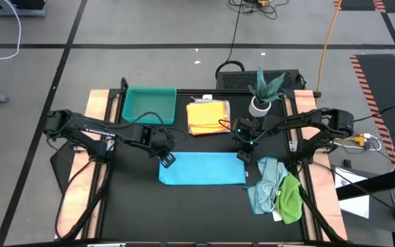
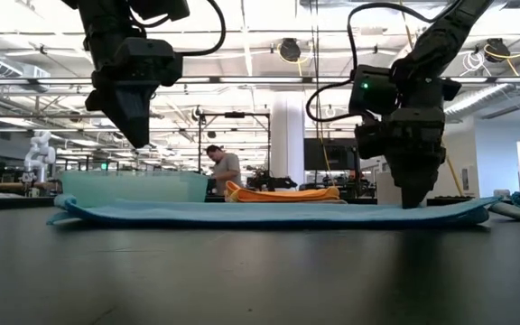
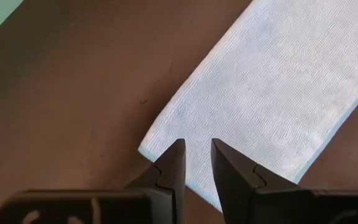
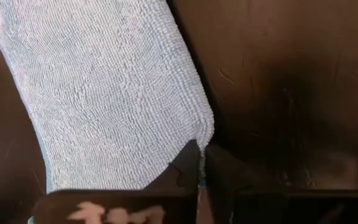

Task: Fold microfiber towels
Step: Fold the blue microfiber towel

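Observation:
A bright blue microfiber towel [image 1: 201, 168] lies flat as a long strip in the middle of the black table. My right gripper [image 1: 244, 156] is down at the strip's far right corner and shut on it. Over the far left corner [image 3: 151, 149] my left gripper [image 1: 166, 161] hangs clear above the cloth [image 2: 138, 131], its fingers a little apart with nothing between them. A folded yellow-orange towel [image 1: 208, 116] rests at the back. Pale blue [image 1: 265, 180] and green [image 1: 290, 199] towels lie crumpled at the right. My right gripper pinches the blue towel's far right corner [image 4: 205, 134] between its two shut fingers. It comes from above, slanting down. Whether it has one layer or several, I cannot tell. The rest of the towel [image 2: 269, 212] lies flat on the table.
A teal tray [image 1: 149, 105] stands at the back left beside the yellow-orange towel. A potted plant [image 1: 262, 92] stands at the back right. Bare black table [image 1: 184, 213] lies near the front edge. A person [image 2: 224, 171] stands far off in the room.

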